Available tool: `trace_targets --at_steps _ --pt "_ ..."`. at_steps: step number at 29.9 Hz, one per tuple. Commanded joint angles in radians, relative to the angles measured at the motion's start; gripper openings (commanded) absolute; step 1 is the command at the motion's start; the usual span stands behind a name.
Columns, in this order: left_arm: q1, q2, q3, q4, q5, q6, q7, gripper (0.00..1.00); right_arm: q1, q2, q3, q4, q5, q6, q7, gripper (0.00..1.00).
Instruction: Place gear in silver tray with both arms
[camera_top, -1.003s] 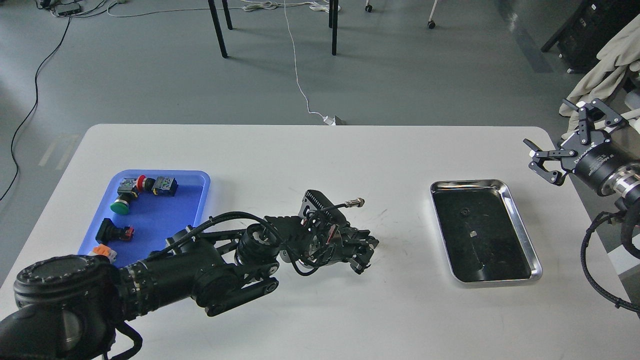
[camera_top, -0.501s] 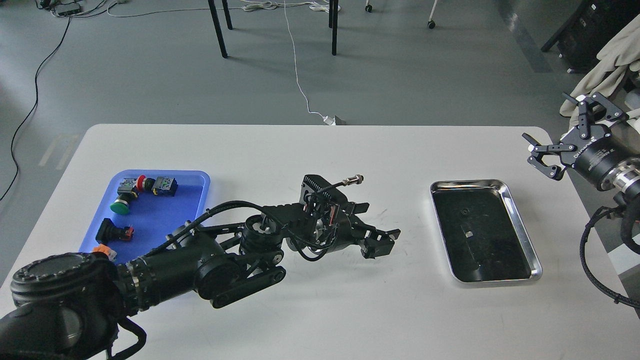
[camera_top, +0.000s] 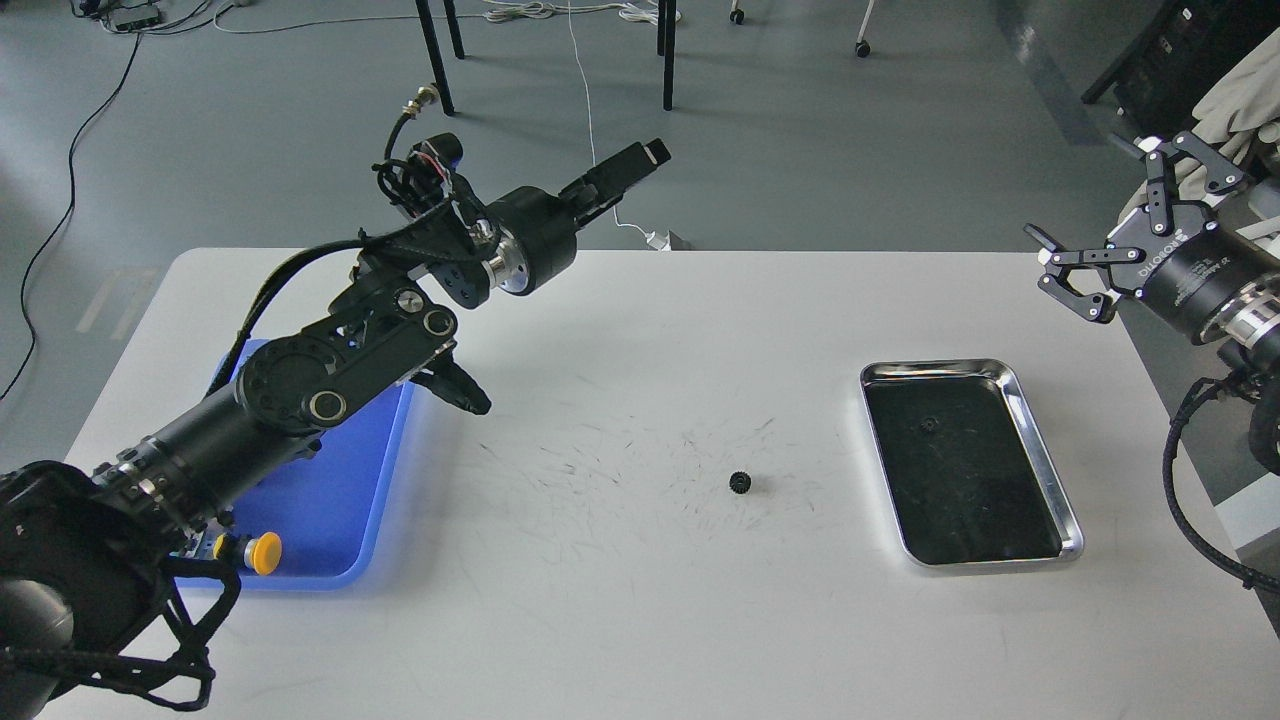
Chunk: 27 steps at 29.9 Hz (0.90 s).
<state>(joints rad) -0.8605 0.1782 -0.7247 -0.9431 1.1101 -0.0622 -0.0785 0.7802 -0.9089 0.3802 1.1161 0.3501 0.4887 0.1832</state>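
Left arm: risen from low over the counter (camera_top: 620, 620), baring one small black gear (camera_top: 740, 482) on the counter, just left of the silver tray (camera_top: 1072, 520). Left pincer (camera_top: 625, 170): high, far back, apparently holding nothing; opening cannot be told. Right pincer (camera_top: 1120, 235): spread wide, empty, beyond the tray; likely farther from the gear.

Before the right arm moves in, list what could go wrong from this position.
1. The small black gear lies loose on the bare white table, left of the silver tray; a slightly off pinch may flick or roll it away.
2. The right gripper, open, hovers past the tray's far right corner, so reaching the gear means crossing over the tray and possibly knocking its raised rim.
3. A small dark piece in the tray could be mistaken for the gear.
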Motion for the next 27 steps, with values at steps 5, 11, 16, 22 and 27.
trace_targets --at_steps 5,11,16,22,27 --pt "0.112 0.003 -0.225 0.003 -0.282 0.061 0.005 0.98 0.160 -0.047 -0.007 0.103 -0.258 0.000 -0.102 0.97" --pt "0.156 0.023 -0.246 0.003 -0.366 0.062 0.005 0.98 0.345 -0.051 -0.134 0.145 -0.538 0.000 -0.180 0.97" --pt "0.156 0.035 -0.274 0.000 -0.368 0.064 0.003 0.98 0.549 -0.012 -0.400 0.166 -0.605 0.000 -0.180 0.97" --pt "0.158 0.044 -0.292 0.000 -0.381 0.067 0.002 0.98 0.599 0.008 -0.455 0.171 -0.622 0.000 -0.182 0.97" --pt "0.160 0.064 -0.291 0.000 -0.384 0.067 0.002 0.98 0.587 -0.007 -0.439 0.203 -0.639 0.000 -0.177 0.97"
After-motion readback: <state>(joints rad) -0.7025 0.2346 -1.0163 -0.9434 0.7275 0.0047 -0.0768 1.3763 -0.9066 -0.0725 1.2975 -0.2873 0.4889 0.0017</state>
